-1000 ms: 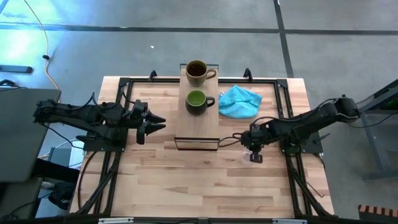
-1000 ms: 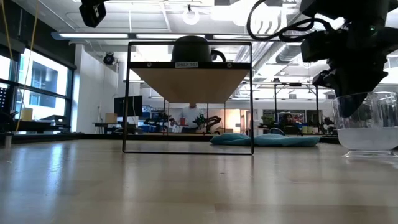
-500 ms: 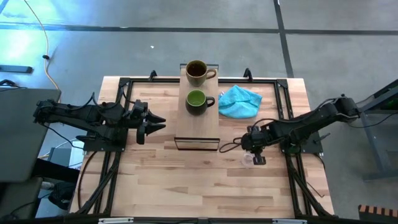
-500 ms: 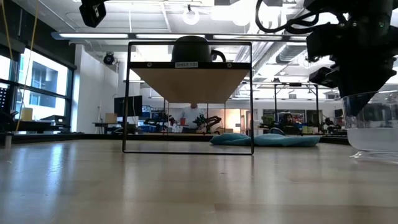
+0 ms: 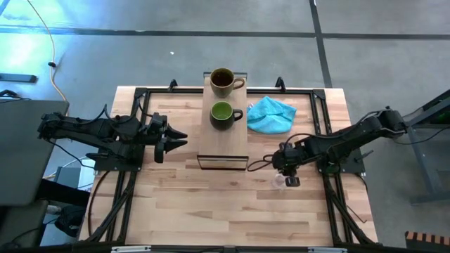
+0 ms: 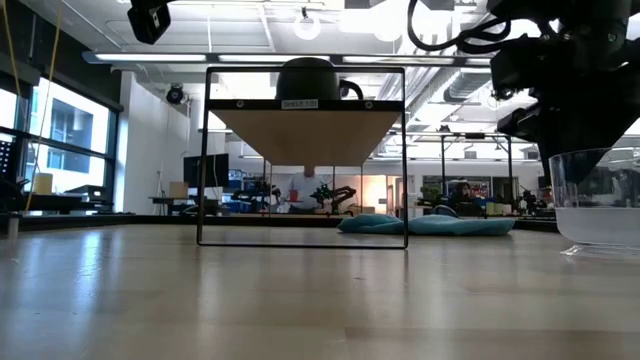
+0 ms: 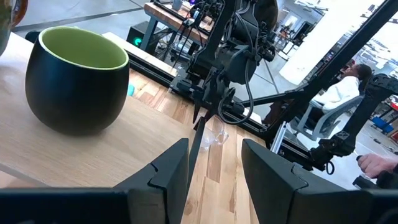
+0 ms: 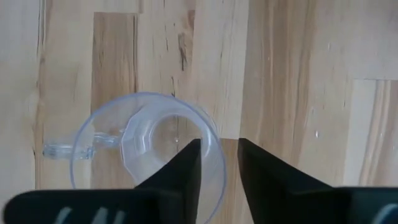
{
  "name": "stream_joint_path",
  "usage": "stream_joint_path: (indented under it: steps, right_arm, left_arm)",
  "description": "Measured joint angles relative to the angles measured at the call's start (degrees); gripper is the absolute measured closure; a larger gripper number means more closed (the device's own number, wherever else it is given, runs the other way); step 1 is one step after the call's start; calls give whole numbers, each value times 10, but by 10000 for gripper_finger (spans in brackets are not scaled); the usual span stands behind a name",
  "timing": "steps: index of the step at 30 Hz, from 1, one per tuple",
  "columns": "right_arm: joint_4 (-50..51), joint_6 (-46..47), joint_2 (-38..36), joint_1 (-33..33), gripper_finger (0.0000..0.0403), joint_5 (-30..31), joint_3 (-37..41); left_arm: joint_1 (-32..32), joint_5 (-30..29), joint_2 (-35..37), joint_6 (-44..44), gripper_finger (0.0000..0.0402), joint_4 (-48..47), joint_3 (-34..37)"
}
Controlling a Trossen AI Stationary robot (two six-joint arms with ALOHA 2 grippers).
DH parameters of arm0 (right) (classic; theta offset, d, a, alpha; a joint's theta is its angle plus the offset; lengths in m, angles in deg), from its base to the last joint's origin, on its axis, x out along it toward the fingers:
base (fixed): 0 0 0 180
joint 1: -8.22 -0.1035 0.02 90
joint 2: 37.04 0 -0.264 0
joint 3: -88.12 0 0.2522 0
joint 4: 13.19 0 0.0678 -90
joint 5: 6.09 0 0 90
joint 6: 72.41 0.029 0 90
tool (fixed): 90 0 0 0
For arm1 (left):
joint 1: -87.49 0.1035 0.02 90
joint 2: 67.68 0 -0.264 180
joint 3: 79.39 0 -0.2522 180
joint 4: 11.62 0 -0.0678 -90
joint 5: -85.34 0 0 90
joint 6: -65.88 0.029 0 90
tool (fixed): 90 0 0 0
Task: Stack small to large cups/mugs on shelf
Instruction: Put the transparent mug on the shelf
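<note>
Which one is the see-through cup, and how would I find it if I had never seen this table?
Start at the raised shelf in the middle of the wooden table, then look toward the right arm. The clear glass cup stands on the tabletop right under the right end effector. Unlike the brown mug and green mug up on the shelf, it is tiny and transparent.

- Glass cup (image 6: 600, 200): cut off at the low view's right edge.
- Green mug (image 6: 308, 78): only its top shows above the shelf (image 6: 305, 135).
- Brown mug (image 7: 5, 18): a sliver at the left wrist view's upper left.
</note>
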Motion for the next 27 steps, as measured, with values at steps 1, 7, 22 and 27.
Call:
stream_joint_path:
  steps: [1, 7, 22, 27]
  right_arm:
    - [-1, 3, 0, 0, 301, 0, 0]
    - [-2, 46, -1, 1, 288, 3, -9]
    - [33, 269, -10, -25, 288, 3, -13]
    - [35, 343, -10, -42, 288, 3, -13]
  left_arm:
    - [0, 0, 0, 0, 263, 0, 0]
    - [0, 0, 0, 4, 263, 0, 0]
    - [0, 0, 0, 16, 263, -10, 0]
    - [0, 0, 0, 18, 263, -23, 0]
